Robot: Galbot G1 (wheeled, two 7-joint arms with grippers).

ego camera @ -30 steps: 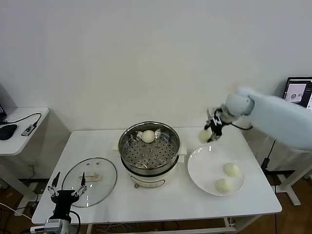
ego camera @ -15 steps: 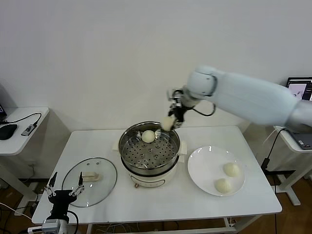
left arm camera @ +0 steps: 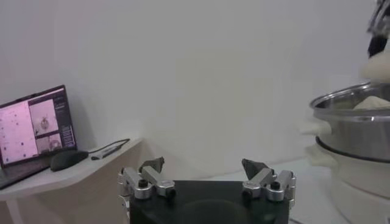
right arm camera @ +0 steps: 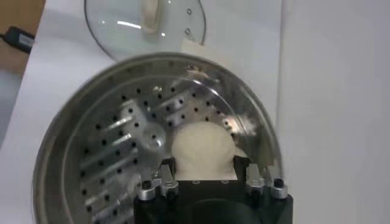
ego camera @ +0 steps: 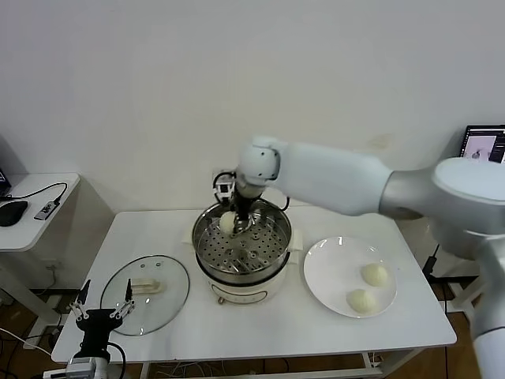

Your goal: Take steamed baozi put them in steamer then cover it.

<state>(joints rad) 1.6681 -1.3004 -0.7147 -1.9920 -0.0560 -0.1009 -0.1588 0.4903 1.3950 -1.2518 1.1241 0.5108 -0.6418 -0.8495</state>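
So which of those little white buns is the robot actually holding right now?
Start at the shiny steel steamer in the middle of the white table. Over its far rim hangs the right gripper, shut on a round cream-white bun above the perforated tray. Unlike the two buns lying on the white plate beside the steamer, this one is held in the air.

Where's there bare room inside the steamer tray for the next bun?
The steamer tray is bare across its front and its side toward the plate. It is crowded at the back, where the right gripper holds a baozi.
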